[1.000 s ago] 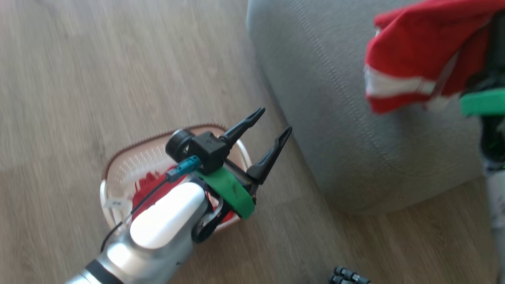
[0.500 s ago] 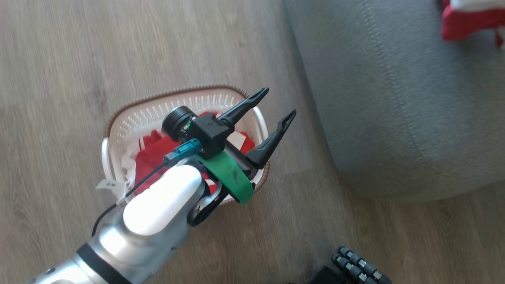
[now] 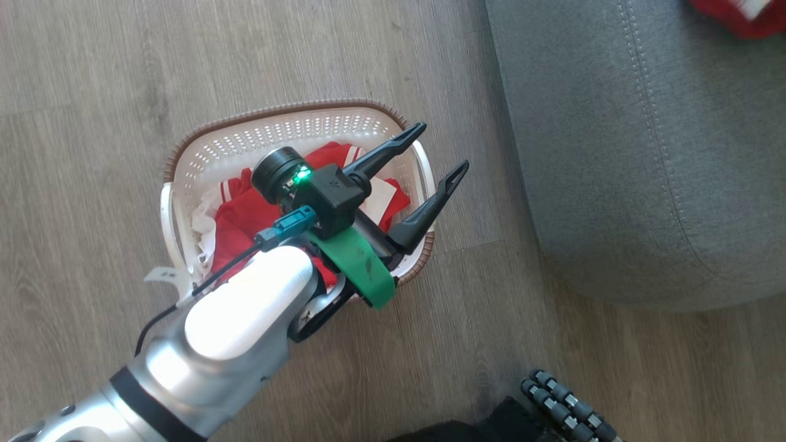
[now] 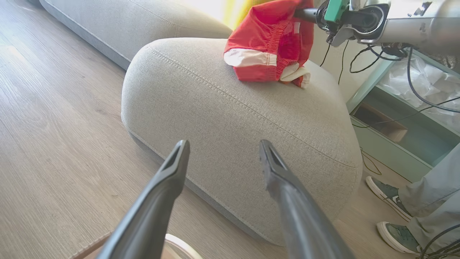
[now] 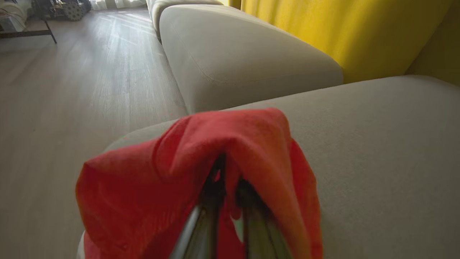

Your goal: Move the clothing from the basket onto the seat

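1. Left gripper (image 3: 442,146): fingers spread wide, nothing between them. It hovers over the right part of the basket (image 3: 295,120), tips pointing toward the seat (image 3: 614,153).
2. Left wrist view: the left gripper (image 4: 223,144) looks across at the seat's (image 4: 233,118) rounded front; the stitch line runs over the seat top.
3. Right gripper (image 5: 230,181): fingers close together, clamped on a red garment (image 5: 230,140) that drapes over both fingers and hides the tips.
4. The garment (image 4: 269,43) hangs from the right gripper above the seat top. It has a white stripe and white trim at its lower end, which looks to be touching the seat.
5. In head view, just a red corner of the garment (image 3: 737,15) shows at the top right, over the seat.
6. More clothing (image 3: 245,215), red with white bits, lies bunched in the basket, partly hidden by the left arm.
7. The basket sits on the wood floor (image 3: 123,92), near the seat's left edge and not touching it.
8. In right wrist view, the seat (image 5: 377,144) lies under the garment, with a second cushion (image 5: 233,50) beyond it and a yellow backrest (image 5: 341,32) behind.
9. A person's shoes (image 4: 390,194) and grey trouser legs stand on the floor past the seat's far end, with loose cables nearby.
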{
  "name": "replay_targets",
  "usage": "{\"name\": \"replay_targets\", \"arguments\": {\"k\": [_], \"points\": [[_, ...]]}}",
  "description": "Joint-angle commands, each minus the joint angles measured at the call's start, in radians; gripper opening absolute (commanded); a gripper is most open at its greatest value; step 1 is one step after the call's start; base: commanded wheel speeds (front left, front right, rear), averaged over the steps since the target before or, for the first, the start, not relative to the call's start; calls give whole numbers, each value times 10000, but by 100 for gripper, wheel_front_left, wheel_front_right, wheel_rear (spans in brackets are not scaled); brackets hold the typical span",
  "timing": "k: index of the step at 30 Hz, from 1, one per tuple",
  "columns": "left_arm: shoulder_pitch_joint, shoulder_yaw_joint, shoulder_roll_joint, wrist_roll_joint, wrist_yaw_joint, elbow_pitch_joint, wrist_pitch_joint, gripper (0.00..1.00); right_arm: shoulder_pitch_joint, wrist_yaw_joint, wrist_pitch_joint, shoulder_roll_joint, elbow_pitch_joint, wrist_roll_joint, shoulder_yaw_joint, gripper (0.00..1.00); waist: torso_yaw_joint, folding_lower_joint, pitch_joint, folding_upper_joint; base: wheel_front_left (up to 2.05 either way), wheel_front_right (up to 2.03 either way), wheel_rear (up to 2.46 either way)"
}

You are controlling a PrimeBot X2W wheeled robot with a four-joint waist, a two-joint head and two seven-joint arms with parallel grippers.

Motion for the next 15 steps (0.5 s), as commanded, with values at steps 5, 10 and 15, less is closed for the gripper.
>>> {"name": "replay_targets", "arguments": {"k": [5, 10, 15], "points": [[-147, 219, 120, -17, 48, -310, 38, 100, -552, -4, 1527, -340, 1526, -719, 428, 100, 0, -1, -111, 0, 0, 0, 0], [-78, 220, 145, -102, 75, -267, 5, 100, -837, -4, 2656, -197, 2373, -964, 657, 100, -9, -1, -282, 0, 0, 0, 0], [53, 219, 142, -213, 114, -168, -56, 100, -873, -4, 3169, 49, 2437, -983, 1009, 100, -85, -1, -633, 0, 0, 0, 0]]}}
